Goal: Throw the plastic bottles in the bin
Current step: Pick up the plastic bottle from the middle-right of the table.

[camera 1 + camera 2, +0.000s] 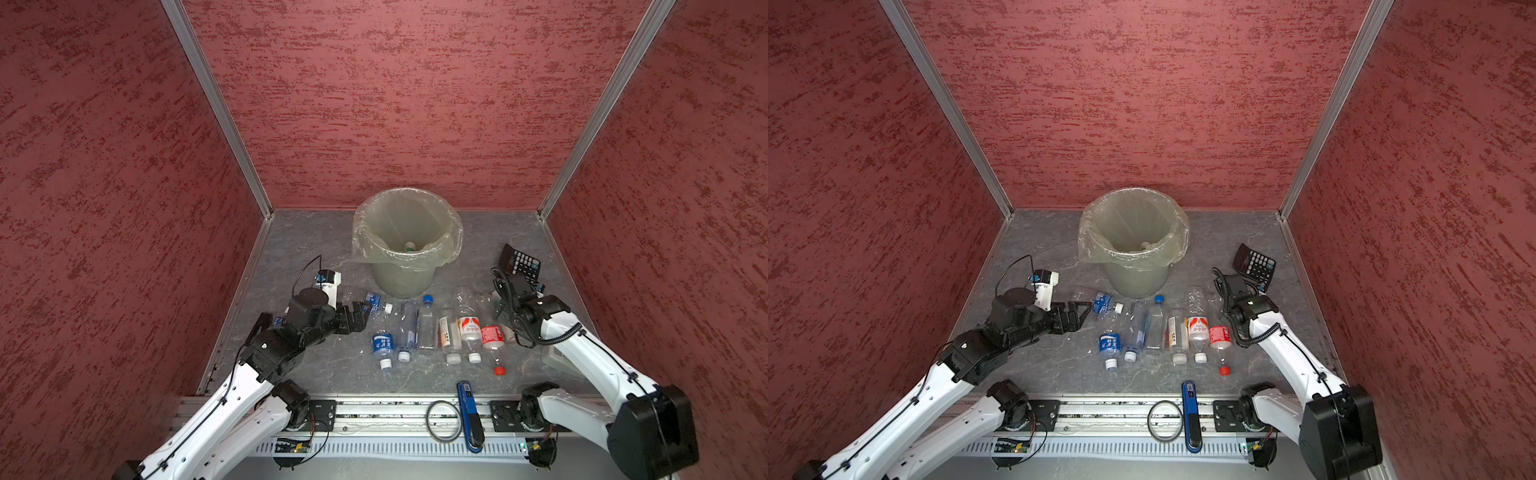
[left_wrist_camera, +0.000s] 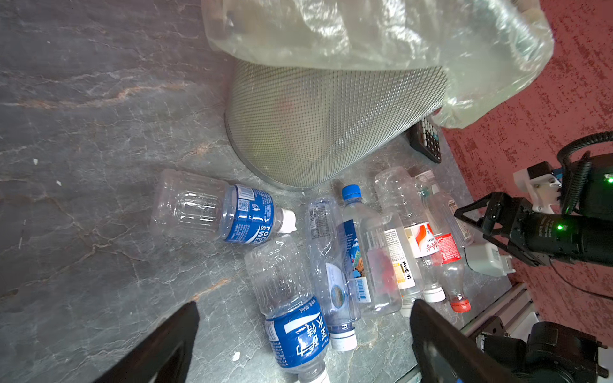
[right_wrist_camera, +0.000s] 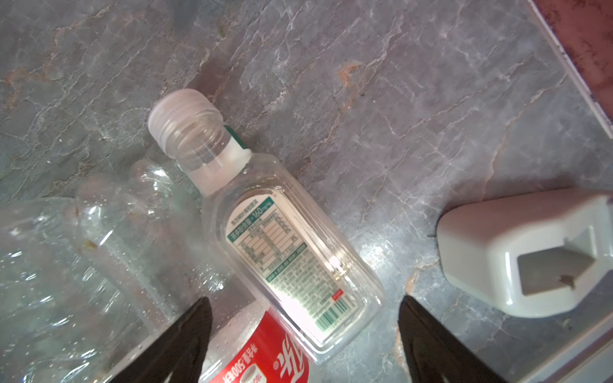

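Note:
The bin (image 1: 444, 232), grey-green with a crinkly bag over its rim, stands at the back; one bottle (image 1: 409, 246) lies inside it. Several plastic bottles lie in a row in front of the bin. The left gripper (image 1: 358, 312) is open, high above and beside a blue-labelled bottle (image 1: 372, 300). In the left wrist view its fingers (image 2: 166, 345) straddle another blue-labelled bottle (image 2: 298, 335) without touching. The right gripper (image 3: 304, 298) is open over a square clear bottle (image 3: 285, 245) with a green-white label and a red-labelled bottle (image 3: 265, 358).
A black calculator (image 1: 519, 262) leans at the back right. A white-grey block (image 3: 517, 252) lies beside the right gripper. A blue flat tool (image 1: 469, 415) and a black ring (image 1: 428, 419) lie on the front rail. Red walls close three sides.

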Action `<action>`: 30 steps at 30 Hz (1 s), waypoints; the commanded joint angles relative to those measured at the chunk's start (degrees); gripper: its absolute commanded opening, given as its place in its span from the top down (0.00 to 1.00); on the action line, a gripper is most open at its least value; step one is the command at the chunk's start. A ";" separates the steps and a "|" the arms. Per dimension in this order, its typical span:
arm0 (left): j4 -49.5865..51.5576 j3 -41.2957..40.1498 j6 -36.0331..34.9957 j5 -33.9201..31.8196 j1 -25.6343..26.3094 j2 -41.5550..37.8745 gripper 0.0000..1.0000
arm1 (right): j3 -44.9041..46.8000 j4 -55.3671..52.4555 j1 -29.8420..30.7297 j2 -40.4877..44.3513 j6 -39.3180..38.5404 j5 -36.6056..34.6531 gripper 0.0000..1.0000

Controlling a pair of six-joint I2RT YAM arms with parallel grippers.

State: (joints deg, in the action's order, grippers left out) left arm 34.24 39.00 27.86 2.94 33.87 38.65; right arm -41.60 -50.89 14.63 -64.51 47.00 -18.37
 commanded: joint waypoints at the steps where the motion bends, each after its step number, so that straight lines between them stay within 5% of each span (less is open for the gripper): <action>1: -3.20 -1.02 0.58 2.61 0.32 0.58 0.00 | -0.07 0.74 -0.66 -1.82 -0.26 1.73 0.09; 21: -3.43 -1.83 -1.01 5.07 -2.97 0.11 0.00 | -6.60 6.97 -3.97 -15.52 -12.15 2.83 0.05; 30: -2.86 -1.73 -0.26 5.05 -3.21 -0.21 0.00 | -4.23 9.23 -3.96 -16.03 -12.99 7.01 0.25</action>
State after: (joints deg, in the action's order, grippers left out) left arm 31.94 37.39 27.62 7.60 31.11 39.05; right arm -46.68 -42.96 10.96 -81.49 33.98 -12.97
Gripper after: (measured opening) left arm 0.996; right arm 0.754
